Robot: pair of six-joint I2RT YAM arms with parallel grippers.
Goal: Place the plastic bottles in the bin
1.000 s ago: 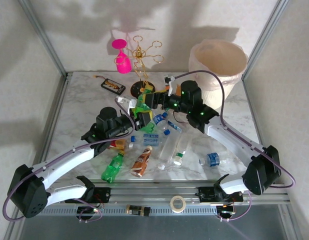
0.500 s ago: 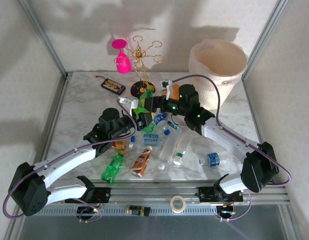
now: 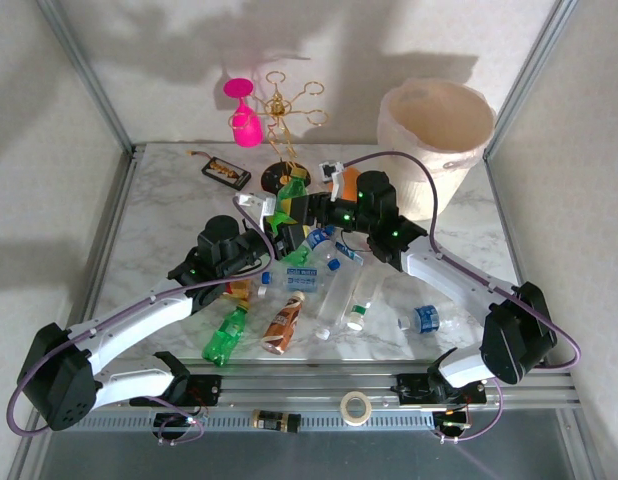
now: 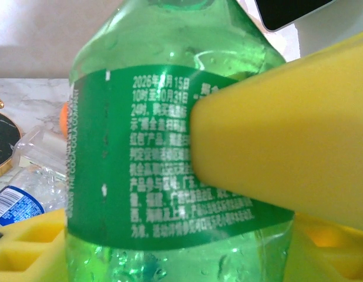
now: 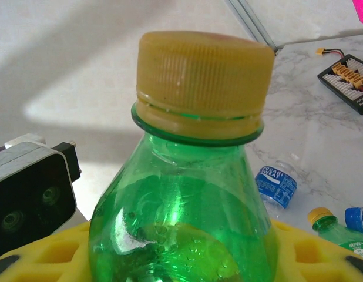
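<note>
1. Right gripper (image 3: 301,208) has closed in over the last second. Its jaws were spread wide, and now its yellow foam pads (image 5: 334,258) pinch the shoulder of the green translucent plastic bottle (image 3: 288,200) just under its ribbed yellow cap (image 5: 202,76). The bottle is mid-frame in the top view, up off the table.
2. Nearest, lower middle: loose plastic bottles (image 3: 334,295) lie on the white marble-look table (image 3: 169,210). There are clear crinkly ones with blue caps, a brown one and another green. They're round and light, so they'd roll if bumped.
3. Left gripper (image 3: 279,228) pinches the same green bottle lower down, with one blunt yellow finger (image 4: 275,153) pressed across the glossy dark-green label.
4. Risk, my guess: that's two grips on one slick, squashy wall. If left lets go before right is firm, the bottle drops into the pile. If both pull, it twists or squirts out.
5. Farthest, upper right: the tall cream-white round bin (image 3: 464,160) with wrinkled papery walls and a wavy rim. It looks soft, so a low carry could snag or tip it.
</note>
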